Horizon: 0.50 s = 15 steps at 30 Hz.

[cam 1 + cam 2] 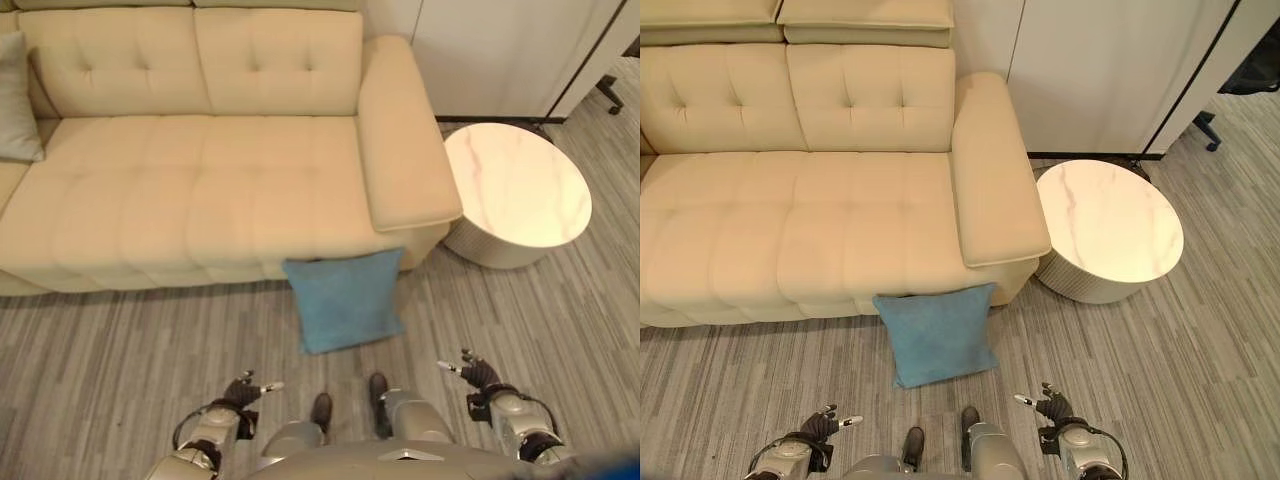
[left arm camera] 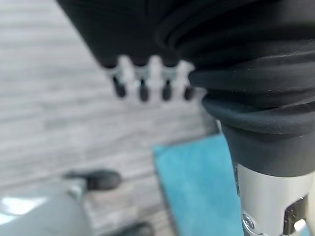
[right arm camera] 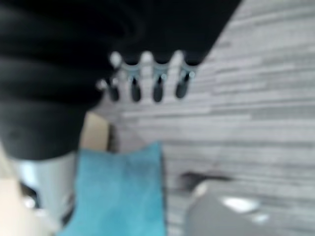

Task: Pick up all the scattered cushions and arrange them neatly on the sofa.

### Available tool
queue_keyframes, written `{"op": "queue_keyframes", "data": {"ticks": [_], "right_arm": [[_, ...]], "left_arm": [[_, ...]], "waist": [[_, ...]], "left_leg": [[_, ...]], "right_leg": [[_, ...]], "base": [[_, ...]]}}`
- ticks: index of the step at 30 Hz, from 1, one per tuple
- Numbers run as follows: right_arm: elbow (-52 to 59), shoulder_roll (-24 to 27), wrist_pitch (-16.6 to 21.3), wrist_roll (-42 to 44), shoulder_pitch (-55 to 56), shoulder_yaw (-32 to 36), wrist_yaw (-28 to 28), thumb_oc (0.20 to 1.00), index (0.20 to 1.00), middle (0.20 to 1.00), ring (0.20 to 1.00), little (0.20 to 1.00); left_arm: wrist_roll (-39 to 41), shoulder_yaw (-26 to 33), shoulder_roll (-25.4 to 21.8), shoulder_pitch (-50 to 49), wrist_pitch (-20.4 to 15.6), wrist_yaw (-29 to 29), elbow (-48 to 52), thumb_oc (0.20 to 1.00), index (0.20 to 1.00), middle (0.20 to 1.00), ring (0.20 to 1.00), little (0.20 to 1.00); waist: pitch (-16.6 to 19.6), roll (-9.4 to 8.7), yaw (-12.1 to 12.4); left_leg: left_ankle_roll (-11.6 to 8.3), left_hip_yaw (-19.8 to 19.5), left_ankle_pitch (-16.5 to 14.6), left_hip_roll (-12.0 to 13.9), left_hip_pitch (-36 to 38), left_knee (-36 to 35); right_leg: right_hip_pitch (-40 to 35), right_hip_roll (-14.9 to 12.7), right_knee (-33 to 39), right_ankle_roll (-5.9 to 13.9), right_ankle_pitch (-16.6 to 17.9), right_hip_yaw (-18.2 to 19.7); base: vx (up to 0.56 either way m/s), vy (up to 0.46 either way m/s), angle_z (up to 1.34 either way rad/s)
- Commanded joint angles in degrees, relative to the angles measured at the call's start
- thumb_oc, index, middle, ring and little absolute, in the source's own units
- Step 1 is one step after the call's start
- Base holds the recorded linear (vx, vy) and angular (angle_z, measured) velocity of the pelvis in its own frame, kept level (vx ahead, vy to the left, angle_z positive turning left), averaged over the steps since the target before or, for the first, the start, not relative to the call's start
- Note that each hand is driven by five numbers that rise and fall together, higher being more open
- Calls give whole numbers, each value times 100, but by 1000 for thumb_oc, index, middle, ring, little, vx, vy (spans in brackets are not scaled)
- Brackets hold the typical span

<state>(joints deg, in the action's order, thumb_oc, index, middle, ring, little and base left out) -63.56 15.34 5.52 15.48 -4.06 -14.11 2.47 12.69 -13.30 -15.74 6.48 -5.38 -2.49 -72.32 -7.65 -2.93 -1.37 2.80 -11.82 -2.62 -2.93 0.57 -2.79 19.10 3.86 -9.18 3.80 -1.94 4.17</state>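
Observation:
A blue square cushion (image 1: 345, 298) lies on the floor, its far edge against the front of the cream sofa (image 1: 200, 180) below the right armrest. A pale grey cushion (image 1: 15, 100) leans on the sofa's back at its far left. My left hand (image 1: 243, 391) hangs well above the floor and short of the blue cushion on its left, fingers relaxed and empty. My right hand (image 1: 477, 374) hangs likewise on the cushion's right, open too. Past the left hand's fingers (image 2: 142, 88) the blue cushion (image 2: 197, 182) shows; the right wrist view shows the same cushion (image 3: 118, 191).
A round white marble-topped side table (image 1: 515, 190) stands right of the sofa's armrest. White cabinet doors (image 1: 1090, 70) rise behind it. Grey striped carpet (image 1: 120, 350) covers the floor. An office chair's base (image 1: 610, 92) peeks in at the far right.

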Motion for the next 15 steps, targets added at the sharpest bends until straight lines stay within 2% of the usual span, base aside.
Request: {"op": "queue_keyframes", "data": {"ticks": [1, 3, 7, 10, 11, 12, 15], "right_arm": [[116, 115, 159, 26, 37, 31, -8, 1000, 1000, 1000, 1000, 1000], [298, 223, 187, 17, 89, 89, 40, 1000, 1000, 1000, 1000, 1000], [318, 333, 213, 61, 44, 84, 67, 1000, 1000, 1000, 1000, 1000], [244, 359, 183, 78, 37, 89, 64, 1000, 1000, 1000, 1000, 1000], [225, 371, 179, 87, 18, 93, 81, 1000, 1000, 1000, 1000, 1000], [230, 373, 189, 103, 7, 93, 98, 1000, 1000, 1000, 1000, 1000], [265, 336, 174, 48, 6, 91, 103, 1000, 1000, 1000, 1000, 1000]], "left_arm": [[-167, -126, 89, -89, -127, 71, 57, 1000, 1000, 1000, 1000, 1000], [-151, -97, 113, -97, -121, 77, 86, 1000, 1000, 1000, 1000, 1000], [-132, -184, 145, -18, -154, 62, 162, 1000, 1000, 1000, 1000, 1000], [-38, -207, 158, 0, -168, 49, 278, 1000, 1000, 1000, 1000, 1000], [-16, -238, 163, 13, -171, 50, 305, 1000, 1000, 1000, 1000, 1000], [-26, -287, 165, 20, -184, 33, 341, 1000, 1000, 1000, 1000, 1000], [-25, -281, 155, -2, -160, 28, 338, 1000, 1000, 1000, 1000, 1000]], "waist": [[126, -44, -148], [197, 24, -195], [145, -1, -194], [205, -1, -162], [223, 17, -151], [215, 16, -122], [195, 35, -140]], "left_leg": [[-471, -111, -17, -205, 88, 141], [-674, 27, 4, -73, -10, 230], [-798, 88, 2, -38, -253, 746], [-814, 152, 11, 121, -295, 613], [-818, 192, 107, 197, -379, 442], [-784, 199, 229, 201, -535, 329], [-687, 218, 223, 156, -559, 272]], "right_leg": [[-858, -237, 842, 323, 438, 77], [-1012, -297, 1008, 289, 435, -51], [-1143, -367, 1060, 242, 429, -115], [-1203, -409, 1099, 239, 381, -120], [-1214, -426, 1123, 262, 375, -114], [-1212, -445, 1126, 282, 386, -102], [-1096, -416, 994, 285, 365, -45]], "base": [[75, -95, 116], [105, -104, 106], [29, -52, 29], [31, -2, 3], [11, 55, 5], [4, 49, 16], [-27, 53, -1]]}}
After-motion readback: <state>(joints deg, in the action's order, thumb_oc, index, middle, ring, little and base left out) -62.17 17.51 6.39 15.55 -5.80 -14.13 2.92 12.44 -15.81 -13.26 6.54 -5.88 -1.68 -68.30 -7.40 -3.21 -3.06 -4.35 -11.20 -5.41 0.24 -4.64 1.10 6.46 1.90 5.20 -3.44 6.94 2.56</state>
